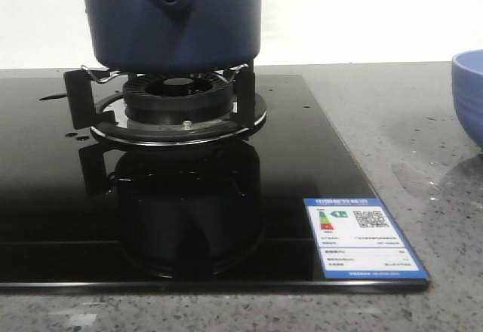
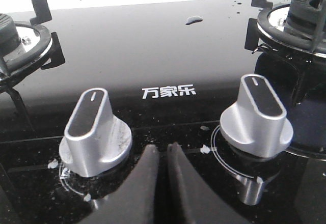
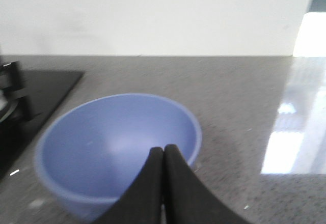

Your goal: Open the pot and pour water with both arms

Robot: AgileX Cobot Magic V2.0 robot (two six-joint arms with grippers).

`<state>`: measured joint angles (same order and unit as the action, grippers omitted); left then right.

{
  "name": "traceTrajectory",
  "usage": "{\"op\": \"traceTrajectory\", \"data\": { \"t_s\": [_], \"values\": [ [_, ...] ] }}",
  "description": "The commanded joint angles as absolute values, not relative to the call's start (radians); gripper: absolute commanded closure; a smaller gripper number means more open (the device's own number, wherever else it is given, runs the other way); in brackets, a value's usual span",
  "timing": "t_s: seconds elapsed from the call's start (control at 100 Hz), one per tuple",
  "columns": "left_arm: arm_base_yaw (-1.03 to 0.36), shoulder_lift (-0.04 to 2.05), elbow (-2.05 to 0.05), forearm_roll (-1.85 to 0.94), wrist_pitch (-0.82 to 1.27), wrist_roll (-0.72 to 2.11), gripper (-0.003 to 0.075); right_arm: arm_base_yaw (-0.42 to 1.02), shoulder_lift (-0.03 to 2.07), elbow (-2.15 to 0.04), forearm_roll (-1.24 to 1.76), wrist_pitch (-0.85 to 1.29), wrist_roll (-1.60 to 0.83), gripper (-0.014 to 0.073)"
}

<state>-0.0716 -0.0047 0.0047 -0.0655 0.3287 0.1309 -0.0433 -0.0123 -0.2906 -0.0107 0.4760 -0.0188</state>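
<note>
You have the grey speckled stone bench (image 1: 392, 121) carrying a glossy black glass hob (image 1: 317, 166). The large dark navy-blue cylindrical pot (image 1: 173, 23) sits on its burner stand. The lighter blue round bowl (image 3: 102, 147) rests beside the hob. Your left fingers (image 2: 162, 175) and right fingers (image 3: 164, 175) are pressed together, empty.

The hob (image 1: 226, 219) is viewed low and close from the front; its glass is shared by both wrist views.
</note>
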Motion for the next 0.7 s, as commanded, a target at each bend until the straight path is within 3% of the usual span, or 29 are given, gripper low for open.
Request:
{"op": "traceTrajectory", "data": {
  "t_s": [0.0, 0.21, 0.51, 0.69],
  "values": [
    [-0.071, -0.031, 0.032, -0.073, 0.285, 0.123, 0.0741, -0.090, -0.023, -0.212, -0.052, 0.239, 0.017, 0.0657],
    [-0.071, -0.031, 0.032, -0.073, 0.285, 0.123, 0.0741, -0.171, -0.026, 0.037, -0.067, 0.030, 0.024, 0.0657],
    [-0.071, -0.031, 0.032, -0.073, 0.285, 0.123, 0.0741, -0.171, -0.026, 0.033, -0.023, 0.320, 0.024, 0.0657],
    [-0.071, -0.031, 0.032, -0.073, 0.285, 0.123, 0.0741, -0.171, -0.026, 0.033, -0.023, 0.315, 0.022, 0.0657]
  ]
}}
